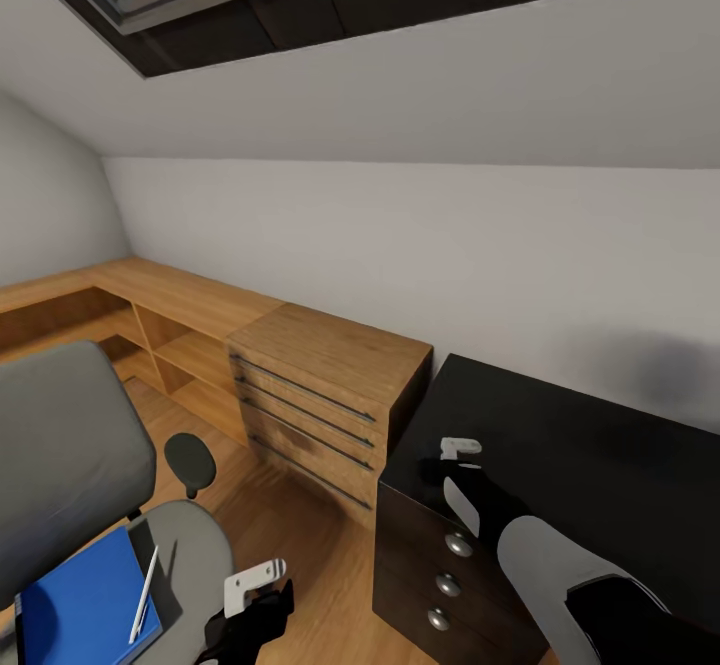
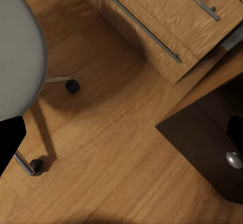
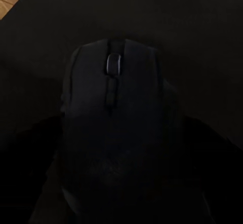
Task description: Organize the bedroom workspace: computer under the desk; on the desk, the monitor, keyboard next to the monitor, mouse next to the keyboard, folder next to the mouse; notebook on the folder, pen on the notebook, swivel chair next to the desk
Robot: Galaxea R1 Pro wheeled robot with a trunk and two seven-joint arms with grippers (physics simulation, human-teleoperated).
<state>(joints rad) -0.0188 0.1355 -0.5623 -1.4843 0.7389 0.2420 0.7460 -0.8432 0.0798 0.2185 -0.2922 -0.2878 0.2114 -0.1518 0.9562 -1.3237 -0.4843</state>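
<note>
The swivel chair (image 1: 70, 445) stands at the lower left, and its grey seat (image 2: 17, 47) also shows in the left wrist view. On the seat lies the blue folder (image 1: 80, 605) with the white pen on its right part. My left gripper (image 1: 255, 600) hangs open and empty just right of the seat, above the floor. My right gripper (image 1: 455, 465) is over the left end of the black desk (image 1: 600, 445), shut on the dark mouse (image 3: 119, 133), which the right wrist view shows close up.
A light wooden drawer unit (image 1: 320, 385) and a low wooden shelf (image 1: 170, 295) run along the wall left of the desk. Dark drawers with round knobs (image 1: 440, 585) sit under the desk's left end. Wooden floor (image 2: 116, 148) lies between chair and drawers. The ceiling slopes low.
</note>
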